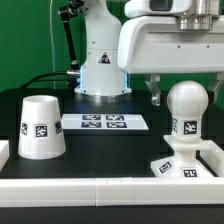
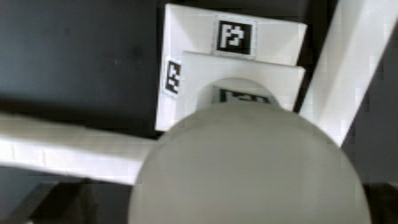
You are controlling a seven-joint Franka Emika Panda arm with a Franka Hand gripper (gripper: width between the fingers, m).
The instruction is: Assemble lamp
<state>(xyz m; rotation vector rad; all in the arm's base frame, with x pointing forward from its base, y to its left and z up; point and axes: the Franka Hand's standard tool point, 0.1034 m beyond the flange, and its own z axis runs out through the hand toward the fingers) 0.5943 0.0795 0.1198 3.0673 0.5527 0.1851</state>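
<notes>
Lamp parts occupy two spots on the black table [image 1: 130, 145]. Straight below the end effector [image 1: 184, 93] we see the bulb post [image 1: 187, 108] standing upright on the flared square base [image 1: 182, 168], its round top about level with the fingertips. The end effector is spread. One grey finger [image 1: 155, 90] hangs just beside the round top on the exterior view's left. What we take for the other finger shows on the far side, so the round top sits between them. We cannot tell whether either one touches it.

In the wrist view the round top of the bulb post [image 2: 240, 160] fills much of the picture and is blurred. Past it the base [image 2: 222, 50] shows its black-and-white tags against the table [image 2: 71, 60]. A white rail [image 2: 71, 140] crosses close to the base. In the exterior view the rail [image 1: 100, 185] runs along the table's near edge, with the base just beside it.

Well apart from the end effector, toward the exterior view's left, the shade [image 1: 41, 128] stands on its wide end, with one tag facing the camera. Between the shade and the end effector, and farther back, the marker board [image 1: 105, 122] lies flat on the table. Behind the marker board rises the glossy robot pedestal [image 1: 100, 75].
</notes>
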